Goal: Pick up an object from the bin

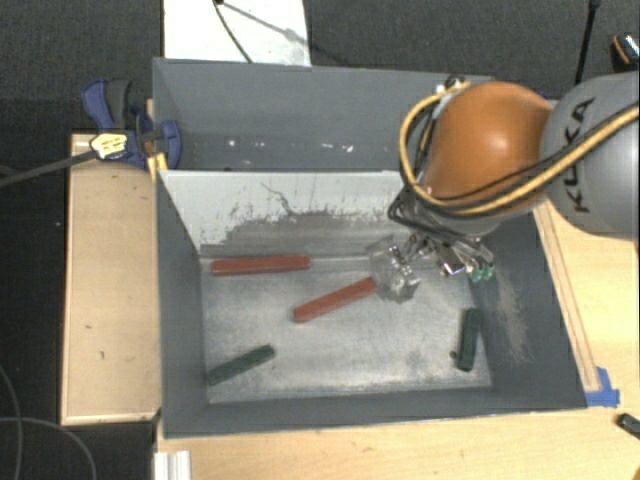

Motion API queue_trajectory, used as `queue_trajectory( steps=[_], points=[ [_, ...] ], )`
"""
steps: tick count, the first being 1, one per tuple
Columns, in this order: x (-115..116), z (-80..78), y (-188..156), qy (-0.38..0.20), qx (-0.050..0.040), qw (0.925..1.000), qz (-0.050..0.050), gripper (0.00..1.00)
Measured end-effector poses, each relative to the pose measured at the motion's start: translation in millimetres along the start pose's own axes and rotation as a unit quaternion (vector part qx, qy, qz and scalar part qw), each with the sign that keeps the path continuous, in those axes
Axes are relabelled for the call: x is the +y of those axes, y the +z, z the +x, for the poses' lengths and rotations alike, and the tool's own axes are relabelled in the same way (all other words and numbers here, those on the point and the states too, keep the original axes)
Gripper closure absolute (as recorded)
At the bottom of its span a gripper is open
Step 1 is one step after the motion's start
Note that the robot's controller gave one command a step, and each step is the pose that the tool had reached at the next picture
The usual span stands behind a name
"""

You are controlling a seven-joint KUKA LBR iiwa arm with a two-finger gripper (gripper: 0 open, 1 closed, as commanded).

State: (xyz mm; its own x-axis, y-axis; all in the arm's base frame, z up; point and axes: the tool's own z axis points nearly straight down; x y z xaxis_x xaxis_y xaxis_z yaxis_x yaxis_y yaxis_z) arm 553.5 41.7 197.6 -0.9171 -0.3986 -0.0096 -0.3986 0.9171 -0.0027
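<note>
**A:** So, how do the jaws stand?

**B:** I cannot tell. The gripper [400, 278] is a knot of metal low over the floor of the bin [180, 298], and whether it is parted, closed or has hold of anything is not clear.

**A:** What lies nearest to it?

**B:** A red stick [335, 300], slanting across the middle of the floor. Its raised right end is right at the gripper's tip, touching or just beside it.

**A:** And farther out?

**B:** A second red stick [260, 264] lies along the foot of the back wall, to the left. One dark green stick [467, 339] lies near the right wall, and another dark green stick [240, 364] in the front left corner. Above the gripper bulges the wrist's orange cover [485, 143].
</note>
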Motion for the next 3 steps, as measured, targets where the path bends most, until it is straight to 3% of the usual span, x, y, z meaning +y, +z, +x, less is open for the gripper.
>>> queue_trajectory(
  steps=[1, 2, 3],
  points=[
    [0.6, 1.3, 2.8, 0.002, 0.0029, 1.0000, -0.001, 0.00],
    [18.4, 45.2, 131.4, -0.018, 0.0082, 0.9998, -0.003, 0.00],
    [17.1, 42.3, 126.8, -0.018, 0.0039, 0.9998, -0.002, 1.00]
  ],
)
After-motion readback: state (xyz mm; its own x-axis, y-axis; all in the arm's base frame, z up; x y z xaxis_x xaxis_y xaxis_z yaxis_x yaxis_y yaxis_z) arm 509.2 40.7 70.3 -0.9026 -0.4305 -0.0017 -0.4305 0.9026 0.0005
